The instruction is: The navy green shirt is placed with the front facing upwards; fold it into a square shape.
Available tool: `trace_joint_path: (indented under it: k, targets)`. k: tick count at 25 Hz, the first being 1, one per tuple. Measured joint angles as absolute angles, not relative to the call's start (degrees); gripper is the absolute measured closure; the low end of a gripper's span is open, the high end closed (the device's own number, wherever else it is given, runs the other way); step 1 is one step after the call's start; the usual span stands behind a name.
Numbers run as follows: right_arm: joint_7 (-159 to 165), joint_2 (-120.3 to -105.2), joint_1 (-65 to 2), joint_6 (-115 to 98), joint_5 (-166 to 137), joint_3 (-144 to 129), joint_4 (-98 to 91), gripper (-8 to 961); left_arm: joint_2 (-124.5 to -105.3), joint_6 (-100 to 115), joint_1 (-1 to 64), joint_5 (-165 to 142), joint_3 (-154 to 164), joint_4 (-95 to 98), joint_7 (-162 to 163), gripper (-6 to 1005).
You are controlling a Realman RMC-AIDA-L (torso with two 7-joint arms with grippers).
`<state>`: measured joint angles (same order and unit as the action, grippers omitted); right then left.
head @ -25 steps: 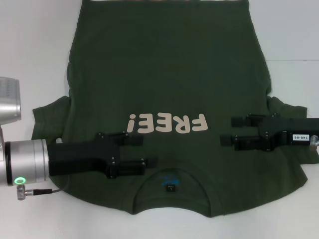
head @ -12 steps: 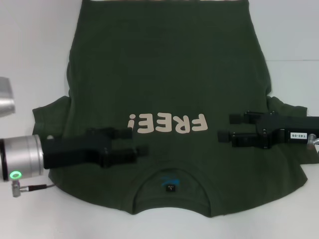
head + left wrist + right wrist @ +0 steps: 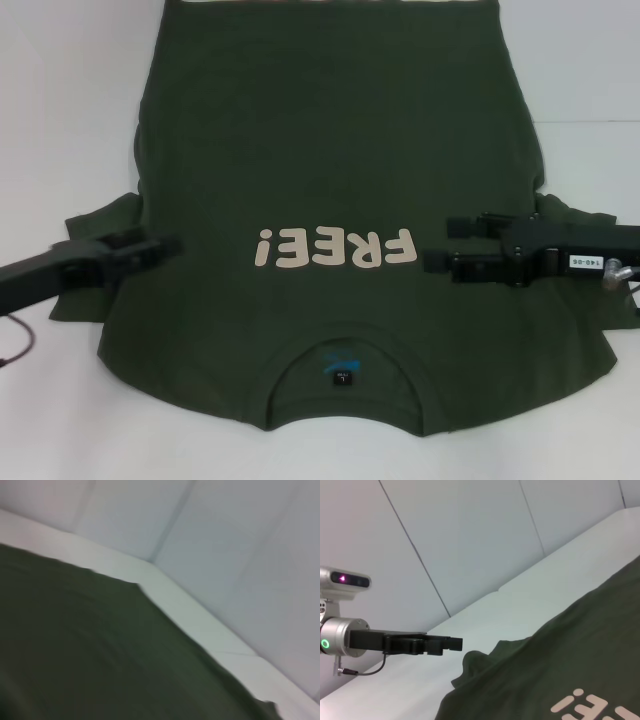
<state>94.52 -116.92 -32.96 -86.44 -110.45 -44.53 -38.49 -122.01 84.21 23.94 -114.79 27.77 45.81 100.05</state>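
Right now your navy green shirt [image 3: 330, 170] lies spread out flat on the white table [image 3: 70, 100], front side up. You can see the cream letters "FREE!" [image 3: 333, 248] on the chest. From the head camera they read upside down. The neck hole is at the near edge, by the robot, and a small black label [image 3: 342, 366] sits inside it. The shirt's bottom hem is at the far end of the table. Both short sleeves stick out to the sides. Nothing is folded yet.

Your left gripper [image 3: 160, 245] is over the shirt's left side, near the left sleeve. Its black fingers point toward the middle of the shirt. You see it from the side, and its fingers are open. It does not seem to hold any cloth. The right wrist camera shows it [image 3: 452, 643] up in the air above the sleeve.

Your right gripper [image 3: 440, 245] is over the shirt's right side, just past the "F". Its two fingers are spread apart with a gap between them, and they hold nothing.

The left wrist camera shows only green cloth [image 3: 100, 655] and the table edge.
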Motion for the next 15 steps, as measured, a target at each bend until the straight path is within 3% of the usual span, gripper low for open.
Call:
trace_joint_path:
  k: [15]
  targets:
    - [95.96, -117.22, -33.93, -86.5, -110.46, -44.57, -38.49, 59, -121.81, 68.25, 23.87, -122.99, 26.3, 47.9, 111.01, 197]
